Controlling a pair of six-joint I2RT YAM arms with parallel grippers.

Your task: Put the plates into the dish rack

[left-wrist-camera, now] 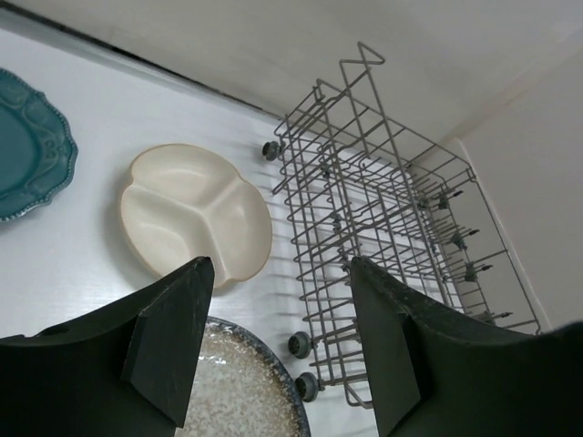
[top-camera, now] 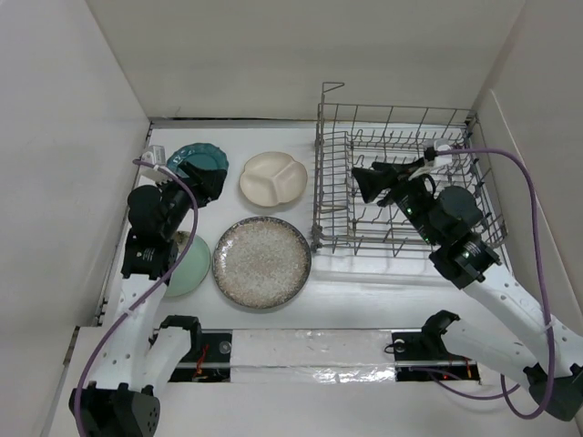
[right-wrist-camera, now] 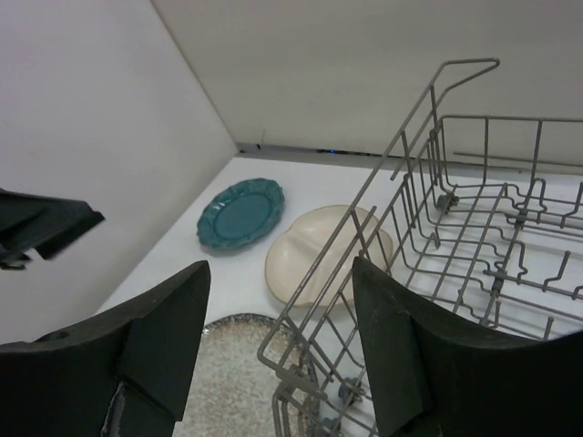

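Left hand (top-camera: 206, 182) open, teal scalloped plate (top-camera: 205, 155) just on its far side | my right hand (top-camera: 366, 184) open over dish rack (top-camera: 332, 150)

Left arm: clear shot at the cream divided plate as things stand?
Probably yes. The left pincer is open and next to the cream plate, with nothing between them. The plate lies flat, clear of the rack.

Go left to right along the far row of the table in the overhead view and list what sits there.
Teal scalloped plate → cream three-part plate → wire dish rack. The mint plate and the speckled plate lie in the nearer row, so they are left out.
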